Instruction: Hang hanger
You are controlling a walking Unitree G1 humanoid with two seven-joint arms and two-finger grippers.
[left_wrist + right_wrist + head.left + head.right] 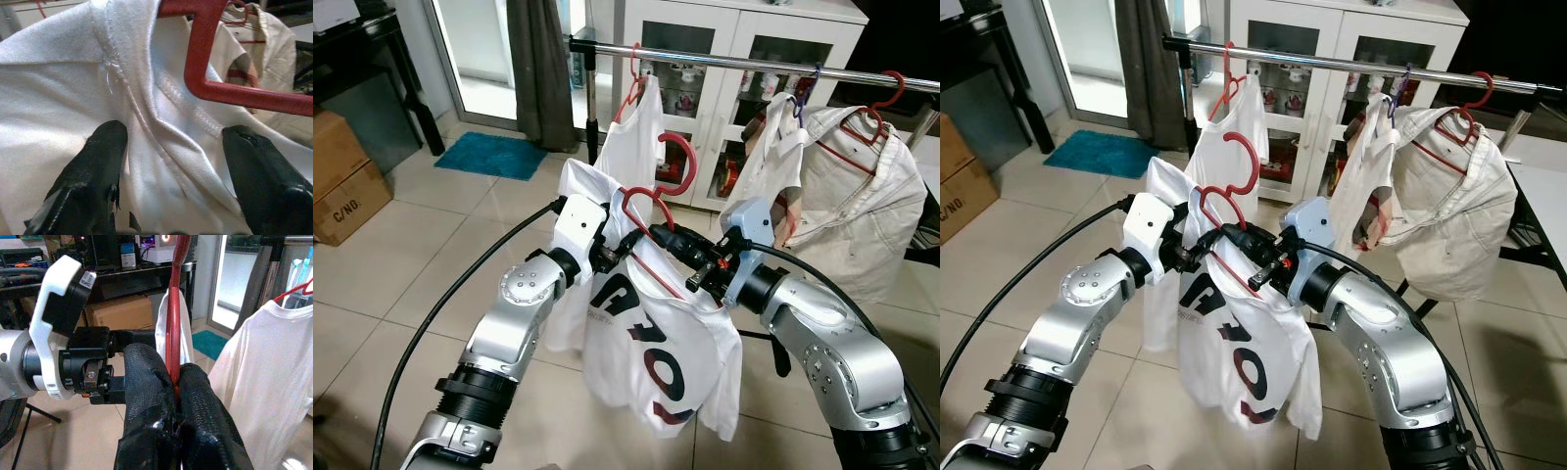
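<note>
A red hanger (679, 163) carries a white T-shirt (646, 362) with dark lettering, held up in front of me below the metal rail (754, 67). My right gripper (173, 377) is shut on the hanger's red bar (172, 308), close under the hook. My left gripper (171, 142) is open at the shirt's collar, its fingers (105, 161) apart with white fabric (58, 88) between them and the hanger (200, 49) just beyond. In the eye views both grippers meet at the hanger's neck (651, 235).
On the rail hang a white shirt (631, 127) on a red hanger, a small shirt (773, 147) and a beige jacket (862, 206). A white glass-door cabinet (734, 39) stands behind. Cardboard boxes (342, 176) and a blue mat (494, 155) lie at left.
</note>
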